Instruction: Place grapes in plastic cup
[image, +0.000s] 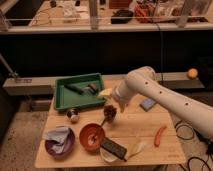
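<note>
The grapes (110, 111), a dark maroon bumpy bunch, are in the middle of the wooden table (145, 125), just right of the green tray's front corner. My gripper (111, 106) hangs at the end of the white arm (150, 87), which reaches in from the right, and sits directly over the grapes and clear of them. The plastic cup (73, 115), a small greyish tumbler, stands upright to the left of the grapes, in front of the tray.
A green tray (62, 97) with dark items lies at the back left. An orange-red bowl (91, 136) and a purple bowl (60, 143) with a cloth stand at the front left. A dark packet (114, 148), an orange-red sausage shape (160, 135) and a blue-grey pad (147, 104) lie around.
</note>
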